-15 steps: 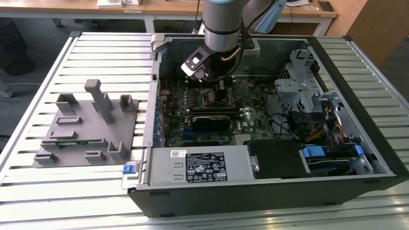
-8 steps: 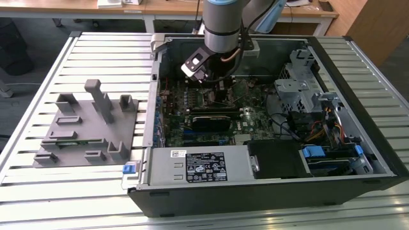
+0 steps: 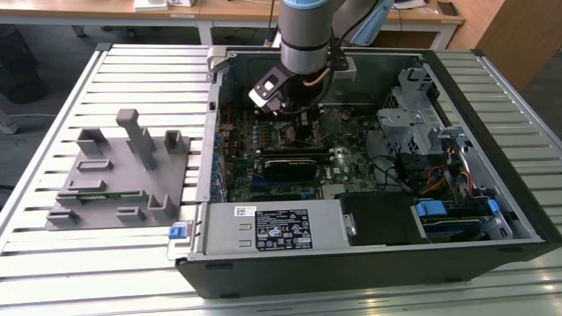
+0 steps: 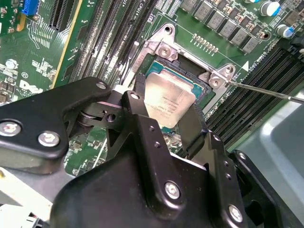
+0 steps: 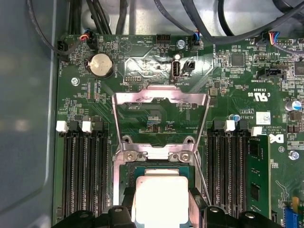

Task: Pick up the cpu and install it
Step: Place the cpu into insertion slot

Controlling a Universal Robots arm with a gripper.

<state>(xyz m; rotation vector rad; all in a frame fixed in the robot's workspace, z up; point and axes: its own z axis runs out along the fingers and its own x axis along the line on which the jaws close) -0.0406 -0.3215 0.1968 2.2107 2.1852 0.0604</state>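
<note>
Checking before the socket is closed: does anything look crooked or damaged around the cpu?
Nothing stands out. The gripper holds the cpu square over the socket, the load plate is flipped open, and no damage shows.

A slatted metal table (image 3: 149,72) stands on grey floor (image 3: 62,49) — pale wooden desks (image 3: 237,10) behind.

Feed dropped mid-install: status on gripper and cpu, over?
Gripper shut on cpu. Cpu at open socket, seating unclear. Load plate flipped up, nothing blocking.
</note>
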